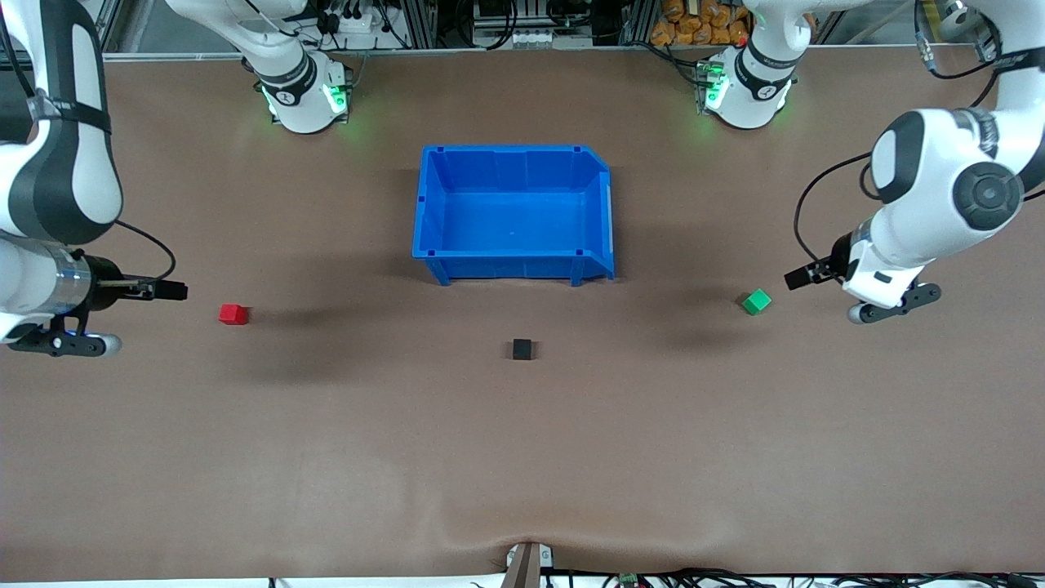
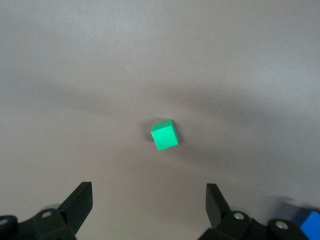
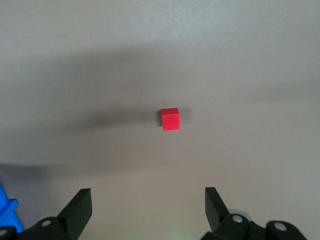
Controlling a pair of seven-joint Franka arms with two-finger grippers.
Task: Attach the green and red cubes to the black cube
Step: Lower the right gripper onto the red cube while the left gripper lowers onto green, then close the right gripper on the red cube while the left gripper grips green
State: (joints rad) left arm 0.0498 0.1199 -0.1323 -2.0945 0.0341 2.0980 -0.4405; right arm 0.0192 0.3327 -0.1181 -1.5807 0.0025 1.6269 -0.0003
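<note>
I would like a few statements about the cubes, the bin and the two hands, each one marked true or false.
1. The blue bin holds the black cube. False: the cube lies on the table, nearer to the front camera than the bin.
2. The left hand is open, holding nothing. True.
3. The red cube touches the black cube. False: they lie well apart.
4. The green cube lies toward the left arm's end of the table. True.
5. The right hand grips the red cube. False: it is open, the cube free on the table.
</note>
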